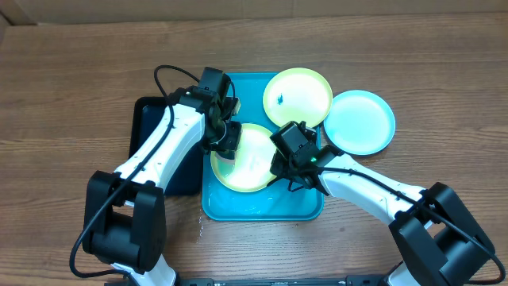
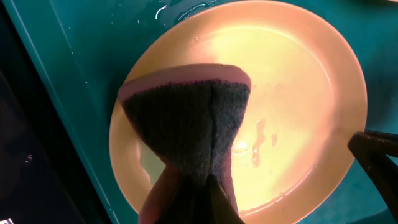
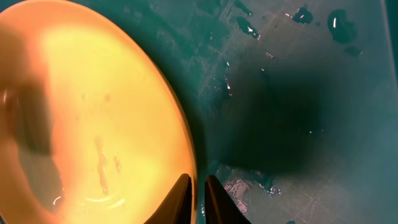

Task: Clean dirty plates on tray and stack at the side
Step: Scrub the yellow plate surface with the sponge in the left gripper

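Scrubbing one plate on the tray, one arm washing and the other holding it down

The left gripper [image 1: 228, 141] was clamped on a sponge [image 2: 186, 124], pinched at the top so the rough grey face fanned out facing the wrist camera, over the yellow-green plate [image 1: 252, 163]. The plate sat wet in the middle of the turquoise tray [image 1: 262, 205]. The right gripper [image 3: 198, 196] had its fingers closed thin on the plate's right rim, which I'd guess was to stop it skating around under the sponge. There were droplets [image 3: 339, 25] all over the tray floor beside it. The second yellow-green plate [image 1: 298, 97], with a small blue smudge [image 1: 281, 100], hung over the tray's far right corner. The light blue plate [image 1: 359, 121] lay on the table [image 1: 79, 79] just beside it, overlapping its rim, so at least one more looked left to wash. The black tray [image 1: 151, 127] sat to the left, not involved.
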Controlling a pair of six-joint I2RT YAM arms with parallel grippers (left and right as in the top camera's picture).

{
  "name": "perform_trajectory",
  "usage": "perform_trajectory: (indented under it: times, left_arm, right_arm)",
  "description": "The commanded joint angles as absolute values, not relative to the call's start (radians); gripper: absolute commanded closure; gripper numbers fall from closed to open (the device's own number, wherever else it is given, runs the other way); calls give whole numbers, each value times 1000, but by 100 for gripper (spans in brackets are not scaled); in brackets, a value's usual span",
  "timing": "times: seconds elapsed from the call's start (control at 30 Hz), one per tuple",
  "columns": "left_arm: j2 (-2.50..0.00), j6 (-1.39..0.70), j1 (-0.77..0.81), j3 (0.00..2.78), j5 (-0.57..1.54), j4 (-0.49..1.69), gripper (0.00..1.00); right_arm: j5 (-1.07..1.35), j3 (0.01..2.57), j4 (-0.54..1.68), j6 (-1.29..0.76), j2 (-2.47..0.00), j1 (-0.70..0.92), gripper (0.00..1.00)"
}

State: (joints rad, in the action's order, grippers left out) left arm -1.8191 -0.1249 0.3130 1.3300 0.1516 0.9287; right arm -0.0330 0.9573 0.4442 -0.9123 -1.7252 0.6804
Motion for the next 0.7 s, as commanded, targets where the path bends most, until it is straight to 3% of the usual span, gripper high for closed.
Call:
perform_trajectory:
  times: [0.0,0.67]
  left_arm:
    - [-1829,-135,323,1328,145,930,96]
    - [-1829,-136,328,1328,122,929,96]
  right_arm:
    - [-33,963,437,-908,-1720,678,89]
    - [-31,961,435,-908,-1736,678,91]
